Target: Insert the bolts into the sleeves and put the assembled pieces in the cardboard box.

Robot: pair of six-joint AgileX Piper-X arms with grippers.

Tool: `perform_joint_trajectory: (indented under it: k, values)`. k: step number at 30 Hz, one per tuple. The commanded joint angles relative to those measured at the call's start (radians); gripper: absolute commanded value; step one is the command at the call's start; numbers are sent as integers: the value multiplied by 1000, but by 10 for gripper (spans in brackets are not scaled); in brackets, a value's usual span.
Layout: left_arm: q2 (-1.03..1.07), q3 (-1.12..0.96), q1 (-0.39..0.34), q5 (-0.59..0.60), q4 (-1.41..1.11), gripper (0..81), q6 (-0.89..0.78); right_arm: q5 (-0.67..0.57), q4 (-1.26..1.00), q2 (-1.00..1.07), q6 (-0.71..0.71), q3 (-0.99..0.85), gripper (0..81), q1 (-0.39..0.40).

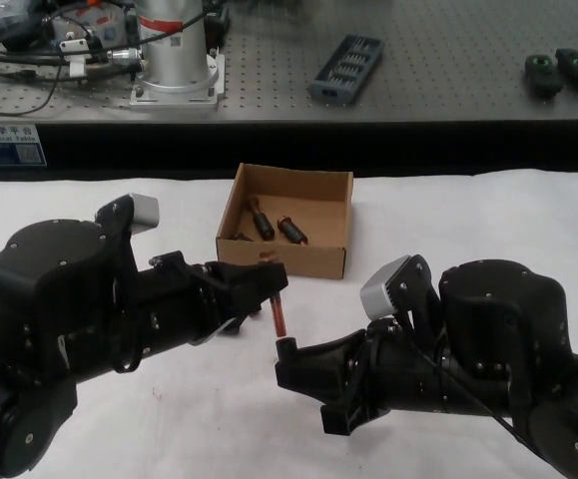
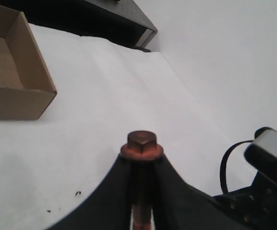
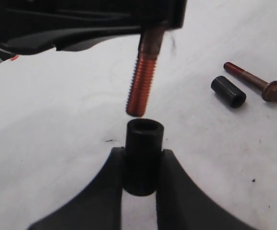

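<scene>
High view: a blue printed label [image 1: 6,143] is fixed to the perforated metal table [image 1: 448,70] behind the white-clothed desk [image 1: 488,215]. One bolt [image 1: 278,311] is gripped head up by the left jaws, its tip just above one sleeve [image 3: 143,158] clamped in the right jaws, not touching. One loose bolt [image 3: 255,82] and one loose sleeve [image 3: 228,91] lie on the cloth. At least two assembled pieces [image 1: 264,222] are seen in the cardboard box [image 1: 284,259].

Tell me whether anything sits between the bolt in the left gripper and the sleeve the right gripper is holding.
Nothing visible does. The bolt hangs threaded end down just above the open mouth of the sleeve, with only a bare gap between them. Its tip looks slightly off-centre from the bore.
</scene>
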Motion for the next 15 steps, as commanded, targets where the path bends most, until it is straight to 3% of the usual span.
perform_joint_trajectory:
  k: [1,15]
  values:
    - [-3,-1,-4,-5,-68,6,-13,17,16,0,15,-6,49,2]
    - [-3,21,-4,-5,-22,6,-13,-12,-19,0,15,-6,49,5]
